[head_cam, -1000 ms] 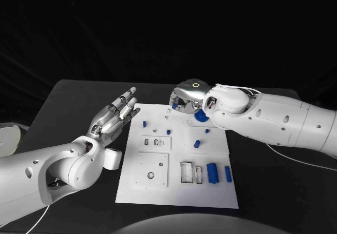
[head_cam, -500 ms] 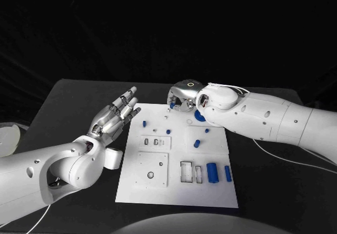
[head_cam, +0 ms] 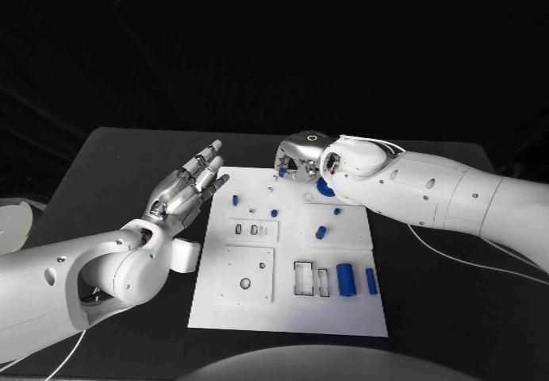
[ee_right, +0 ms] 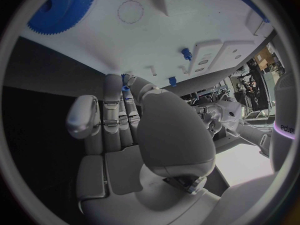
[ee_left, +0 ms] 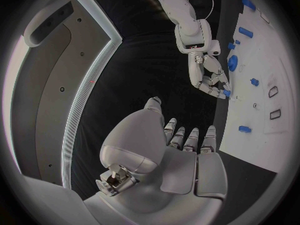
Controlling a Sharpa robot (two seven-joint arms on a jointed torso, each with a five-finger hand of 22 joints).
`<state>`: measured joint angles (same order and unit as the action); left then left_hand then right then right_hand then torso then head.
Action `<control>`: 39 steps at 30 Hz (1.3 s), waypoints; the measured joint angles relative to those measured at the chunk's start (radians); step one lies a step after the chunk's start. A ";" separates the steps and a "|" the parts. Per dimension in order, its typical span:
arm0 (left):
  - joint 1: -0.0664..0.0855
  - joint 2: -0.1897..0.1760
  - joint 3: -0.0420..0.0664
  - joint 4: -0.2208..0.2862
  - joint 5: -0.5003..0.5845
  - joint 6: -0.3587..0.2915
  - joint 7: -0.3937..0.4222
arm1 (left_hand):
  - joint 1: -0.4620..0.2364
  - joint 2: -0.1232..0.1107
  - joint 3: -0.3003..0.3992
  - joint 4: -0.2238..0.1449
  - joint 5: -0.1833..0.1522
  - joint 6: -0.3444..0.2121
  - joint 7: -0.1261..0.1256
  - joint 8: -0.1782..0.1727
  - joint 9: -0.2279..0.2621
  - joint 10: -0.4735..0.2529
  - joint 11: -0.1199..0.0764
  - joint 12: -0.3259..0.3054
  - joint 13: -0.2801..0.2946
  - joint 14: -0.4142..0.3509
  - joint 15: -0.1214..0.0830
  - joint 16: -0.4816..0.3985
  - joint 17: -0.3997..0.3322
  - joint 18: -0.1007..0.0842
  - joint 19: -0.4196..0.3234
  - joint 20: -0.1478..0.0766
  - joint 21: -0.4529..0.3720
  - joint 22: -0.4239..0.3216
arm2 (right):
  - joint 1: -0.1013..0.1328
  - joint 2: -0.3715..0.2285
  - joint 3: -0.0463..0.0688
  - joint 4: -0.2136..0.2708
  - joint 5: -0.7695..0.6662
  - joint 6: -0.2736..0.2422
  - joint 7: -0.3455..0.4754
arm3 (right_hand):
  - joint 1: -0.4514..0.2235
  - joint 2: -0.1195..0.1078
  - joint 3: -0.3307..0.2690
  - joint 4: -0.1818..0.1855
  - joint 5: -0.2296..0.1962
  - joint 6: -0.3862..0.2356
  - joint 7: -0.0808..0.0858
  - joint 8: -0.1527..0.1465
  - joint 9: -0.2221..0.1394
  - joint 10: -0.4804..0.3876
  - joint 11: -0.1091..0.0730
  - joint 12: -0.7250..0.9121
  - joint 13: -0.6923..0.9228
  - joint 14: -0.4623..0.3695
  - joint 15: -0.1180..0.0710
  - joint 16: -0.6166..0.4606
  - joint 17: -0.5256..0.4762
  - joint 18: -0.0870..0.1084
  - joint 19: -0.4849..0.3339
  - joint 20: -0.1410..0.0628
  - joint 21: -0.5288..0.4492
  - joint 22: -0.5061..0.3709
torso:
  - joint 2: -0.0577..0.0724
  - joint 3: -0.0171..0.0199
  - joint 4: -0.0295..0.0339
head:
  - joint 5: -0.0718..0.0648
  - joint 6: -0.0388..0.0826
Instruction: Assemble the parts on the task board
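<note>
Where my right hand (head_cam: 300, 159) bends over the far edge of the white board (head_cam: 292, 317), its fingertips pinch a small blue piece (ee_left: 225, 92), mostly hidden between them. Beside it, a blue gear (ee_right: 61, 9) lies on the board, half covered by my wrist from above. My left hand (head_cam: 189, 186) hangs flat, fingers straight and together, holding nothing, off the board's left side. Other blue pieces (head_cam: 344, 281) sit nearer me.

right hand (head_cam: 300, 159) | lowered slightly toward task board (head_cam: 292, 309) far edge
</note>
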<state>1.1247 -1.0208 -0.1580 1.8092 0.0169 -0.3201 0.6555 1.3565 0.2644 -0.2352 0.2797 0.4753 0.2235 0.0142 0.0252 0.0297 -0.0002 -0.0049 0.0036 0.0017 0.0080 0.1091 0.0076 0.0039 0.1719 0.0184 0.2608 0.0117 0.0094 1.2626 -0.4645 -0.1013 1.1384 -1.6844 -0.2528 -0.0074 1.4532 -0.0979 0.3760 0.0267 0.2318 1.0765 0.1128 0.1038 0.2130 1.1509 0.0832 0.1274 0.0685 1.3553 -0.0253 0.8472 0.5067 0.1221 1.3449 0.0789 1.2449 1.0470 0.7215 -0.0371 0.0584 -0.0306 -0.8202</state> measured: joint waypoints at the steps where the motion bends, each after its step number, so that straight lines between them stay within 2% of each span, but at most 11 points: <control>1: 0.000 0.000 0.000 -0.001 0.001 0.000 0.000 | 0.000 0.000 0.000 0.000 0.000 0.000 0.000 0.000 0.000 0.000 0.000 0.000 0.000 0.000 0.000 0.000 0.000 0.000 0.000 0.000 0.000 0.000 | 0.000 0.000 0.000 -0.001 0.002 0.000 0.001 | 0.000 0.000 0.001 0.001 0.000 -0.003 0.003 0.000 0.000 0.000 0.000 0.000 0.000 0.000 0.000 0.000 0.000 0.000 0.000 0.000 0.000 0.000 | 0.000 0.0000 0.0000 | 0.000 0.000; 22: 0.000 0.004 0.000 -0.023 0.008 0.001 0.001 | 0.004 -0.004 0.000 0.000 0.000 0.000 0.000 0.000 0.000 0.004 0.004 0.000 0.001 0.000 0.000 0.000 0.000 0.000 0.000 0.000 0.000 0.000 | -0.003 0.003 0.001 0.001 0.021 -0.029 0.018 | 0.000 0.000 0.006 0.000 -0.004 -0.009 0.009 -0.009 0.000 0.003 -0.004 -0.008 0.001 0.000 0.000 0.006 0.018 0.000 0.000 0.000 0.004 0.015 | -0.002 0.0001 -0.0002 | 0.000 -0.005; 39: 0.000 0.013 -0.001 -0.042 0.008 0.003 -0.002 | 0.004 -0.004 0.003 0.003 0.000 0.000 0.000 0.000 0.000 0.004 0.003 0.000 0.001 0.000 0.000 0.000 0.000 0.000 0.000 0.000 0.000 0.000 | -0.003 0.020 0.002 0.000 0.032 -0.031 0.020 | 0.000 0.000 0.011 0.000 -0.006 -0.012 0.012 -0.012 0.000 0.012 -0.006 -0.013 0.001 0.000 0.000 0.008 0.013 0.001 0.000 0.000 0.004 0.017 | -0.002 -0.0006 -0.0002 | 0.000 -0.014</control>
<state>1.1247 -1.0078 -0.1593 1.7670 0.0246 -0.3176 0.6536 1.3605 0.2604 -0.2325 0.2824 0.4752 0.2234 0.0142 0.0252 0.0293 0.0034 -0.0014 0.0036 0.0026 0.0080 0.1091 0.0076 0.0036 0.1719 0.0184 0.2607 0.0117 0.0092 1.2592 -0.4442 -0.0994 1.1386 -1.6520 -0.2838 0.0130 1.4531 -0.0980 0.3870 0.0265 0.2258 1.0645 0.1249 0.0914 0.2134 1.1632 0.0774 0.1144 0.0698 1.3554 -0.0253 0.8549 0.5202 0.1227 1.3449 0.0788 1.2487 1.0642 0.7192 -0.0377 0.0582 -0.0309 -0.8342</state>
